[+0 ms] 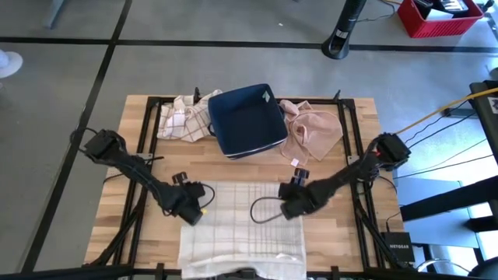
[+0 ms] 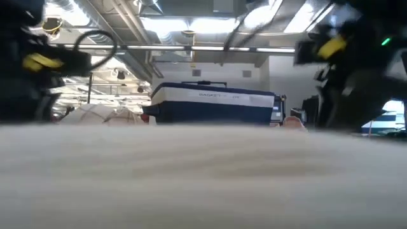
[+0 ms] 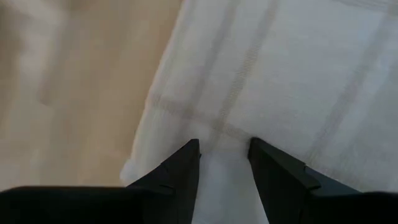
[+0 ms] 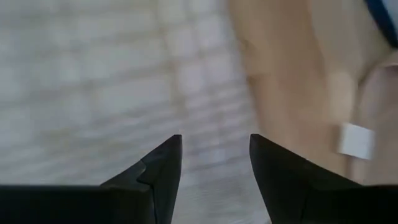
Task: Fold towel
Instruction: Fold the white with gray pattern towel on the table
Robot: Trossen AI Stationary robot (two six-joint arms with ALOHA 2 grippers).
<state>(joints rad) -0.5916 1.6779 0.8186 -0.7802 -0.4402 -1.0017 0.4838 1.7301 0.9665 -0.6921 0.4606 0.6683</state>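
Observation:
A white towel with a faint grid pattern (image 1: 241, 222) lies flat on the near half of the table, and its near end drapes over the table's near edge. My left gripper (image 1: 193, 211) is open over the towel's far left corner; in the left wrist view its fingers (image 3: 224, 149) stand just inside the towel's (image 3: 280, 74) left edge. My right gripper (image 1: 289, 208) is open over the far right corner; the towel (image 4: 93, 81) fills most of the right wrist view beyond its fingers (image 4: 214, 146). In the low view the towel (image 2: 203, 178) fills the foreground.
A navy fabric basket (image 1: 246, 119) stands at the table's far middle. A pink cloth with a white tag (image 1: 315, 131) lies to its right, and a crumpled checked cloth (image 1: 183, 117) to its left. Bare wood (image 1: 233, 167) shows between the basket and the towel.

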